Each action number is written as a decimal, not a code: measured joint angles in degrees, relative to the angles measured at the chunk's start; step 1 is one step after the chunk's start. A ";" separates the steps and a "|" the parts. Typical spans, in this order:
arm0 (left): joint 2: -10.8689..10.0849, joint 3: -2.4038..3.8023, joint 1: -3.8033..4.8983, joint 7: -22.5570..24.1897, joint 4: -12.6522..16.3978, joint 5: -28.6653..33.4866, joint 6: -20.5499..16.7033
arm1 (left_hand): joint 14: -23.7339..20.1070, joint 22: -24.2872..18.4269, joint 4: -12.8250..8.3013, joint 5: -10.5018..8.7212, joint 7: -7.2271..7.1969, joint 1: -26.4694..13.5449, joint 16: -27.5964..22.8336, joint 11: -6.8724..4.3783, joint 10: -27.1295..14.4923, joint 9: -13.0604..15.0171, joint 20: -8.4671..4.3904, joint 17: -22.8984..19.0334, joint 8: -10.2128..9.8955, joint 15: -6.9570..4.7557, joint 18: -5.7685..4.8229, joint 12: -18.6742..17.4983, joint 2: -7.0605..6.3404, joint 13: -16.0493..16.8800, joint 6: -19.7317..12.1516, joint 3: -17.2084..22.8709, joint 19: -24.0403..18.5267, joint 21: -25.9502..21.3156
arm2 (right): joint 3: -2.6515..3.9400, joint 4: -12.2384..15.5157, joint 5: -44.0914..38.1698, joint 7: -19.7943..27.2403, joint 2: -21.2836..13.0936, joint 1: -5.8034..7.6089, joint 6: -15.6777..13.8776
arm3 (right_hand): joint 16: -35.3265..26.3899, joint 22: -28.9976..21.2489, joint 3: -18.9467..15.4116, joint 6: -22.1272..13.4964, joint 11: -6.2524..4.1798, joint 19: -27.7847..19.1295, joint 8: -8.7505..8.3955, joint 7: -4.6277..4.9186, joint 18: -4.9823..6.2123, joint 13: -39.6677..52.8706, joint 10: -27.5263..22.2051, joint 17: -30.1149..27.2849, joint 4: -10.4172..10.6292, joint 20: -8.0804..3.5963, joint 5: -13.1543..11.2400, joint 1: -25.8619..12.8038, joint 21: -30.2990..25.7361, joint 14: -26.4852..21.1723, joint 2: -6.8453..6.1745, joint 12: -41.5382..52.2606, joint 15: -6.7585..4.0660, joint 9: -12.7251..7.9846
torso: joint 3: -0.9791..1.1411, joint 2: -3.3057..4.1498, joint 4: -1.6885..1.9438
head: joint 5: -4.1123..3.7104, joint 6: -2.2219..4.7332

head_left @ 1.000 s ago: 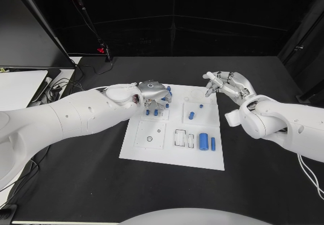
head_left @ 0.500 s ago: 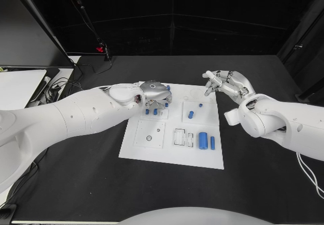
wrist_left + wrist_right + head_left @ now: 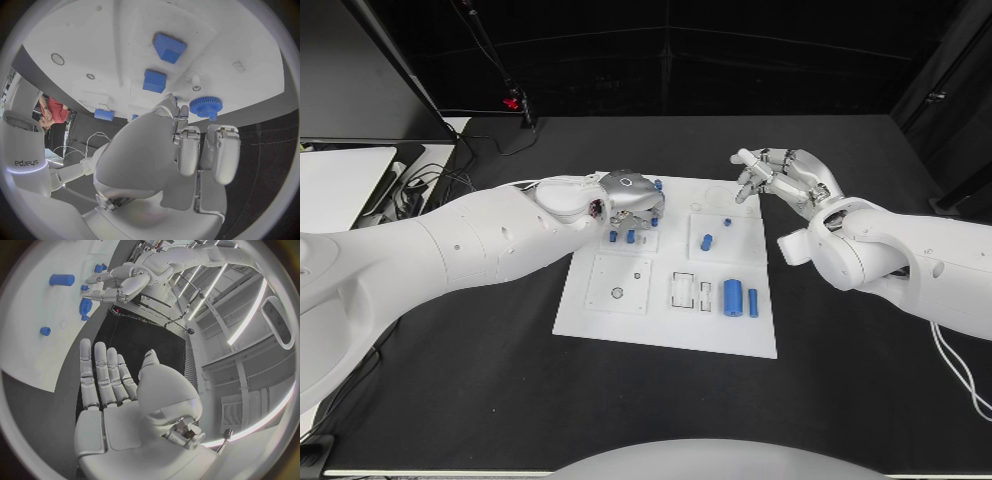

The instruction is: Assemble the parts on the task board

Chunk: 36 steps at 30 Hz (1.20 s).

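A white task board [image 3: 668, 325] lies in the middle of the black table [image 3: 459, 400], its blue parts spread across it. The robot's left hand [image 3: 629, 200] hovers over the board's far-left corner, fingers curled downward above a cluster of small blue pegs [image 3: 620, 238]. From the left wrist camera, those fingers [image 3: 187, 150] sit close together, and a blue gear [image 3: 205, 106] lies just past their tips near the board's edge; whether the hand actually holds the gear, or anything else, cannot be told. Two blue square blocks [image 3: 154, 80] rest on the board nearer the robot than the gear.

The right hand [image 3: 783, 180] is raised beside the board's far-right corner, fingers spread and slightly bent, with nothing in its grasp. The right wrist camera shows its palm flat and its fingers [image 3: 100, 370] straight and side by side, over the black table just beside the board's edge.

On the right half of the board, a short blue cylinder [image 3: 708, 241] lies at a tilt, with a small blue stud [image 3: 727, 222] just beyond it. Nearer the robot, a thick blue cylinder [image 3: 731, 297] lies beside a thinner blue rod [image 3: 751, 302], both pointing near to far.
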 measured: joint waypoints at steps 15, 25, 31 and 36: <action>0.72 0.03 -0.05 -0.40 -0.82 -0.15 1.51 | 0.00 0.00 0.21 0.00 -0.08 0.41 0.00 -0.09 1.10 -0.04 0.00 0.00 0.00 0.00 0.00 -0.21 0.19 0.00 1.30 1.03 0.00 0.00 | 0.00 0.04 0.03 -0.23 -0.12 0.00 0.04 | 0.00 0.00 0.00 0.00 0.00 0.00 0.00 0.00 0.00 -0.04 0.00 -0.07 0.00 0.00 0.00 0.00 0.00 0.00 0.00 0.00 0.00 0.00 | 0.00 -0.01 0.00 | -0.40 -0.43; 1.51 0.09 0.02 -0.46 -1.45 -0.16 2.09 | 0.00 0.00 0.22 -0.09 -0.08 0.00 0.00 -0.08 1.10 -0.38 0.00 0.00 -0.67 0.00 0.00 -0.80 -0.21 -0.05 1.30 1.34 0.00 0.00 | 0.00 -0.09 0.04 -0.44 -0.02 0.00 0.05 | 0.00 -0.05 0.00 0.00 0.21 0.00 0.00 0.00 0.00 -0.22 0.21 -0.18 0.00 0.00 0.00 0.23 0.00 0.00 0.23 0.00 0.00 0.00 | -0.02 -0.01 0.01 | -0.47 -0.60; 1.68 0.11 0.06 -0.46 -1.55 -0.16 2.39 | 0.00 0.00 0.22 -0.22 -0.07 -0.21 0.00 -0.08 1.09 -0.38 0.00 0.00 -0.99 0.00 0.01 -1.04 -0.42 -0.07 1.29 1.34 0.00 0.00 | 0.00 -0.19 0.05 -0.52 0.01 0.00 0.06 | 0.00 -0.04 0.00 0.00 0.21 0.00 0.00 0.00 0.00 -0.22 0.21 -0.17 0.00 0.00 0.00 0.23 0.00 0.00 0.23 0.00 0.00 0.00 | -0.02 -0.01 0.02 | -0.49 -0.69; 1.79 0.14 0.09 -0.46 -1.57 -0.16 2.68 | 0.00 0.00 0.15 -0.22 -0.01 -0.21 0.00 0.04 1.83 -0.43 0.00 0.00 -0.99 0.01 0.00 -1.09 -0.42 -0.12 1.33 1.73 0.00 0.00 | 0.00 -0.21 0.05 -0.57 0.06 0.00 0.06 | 0.00 -0.04 0.00 0.00 0.21 0.00 0.00 0.00 0.00 -0.22 0.21 -0.17 0.00 0.00 0.00 0.23 0.00 0.00 0.23 0.00 0.00 0.00 | -0.02 -0.03 0.02 | -0.52 -0.71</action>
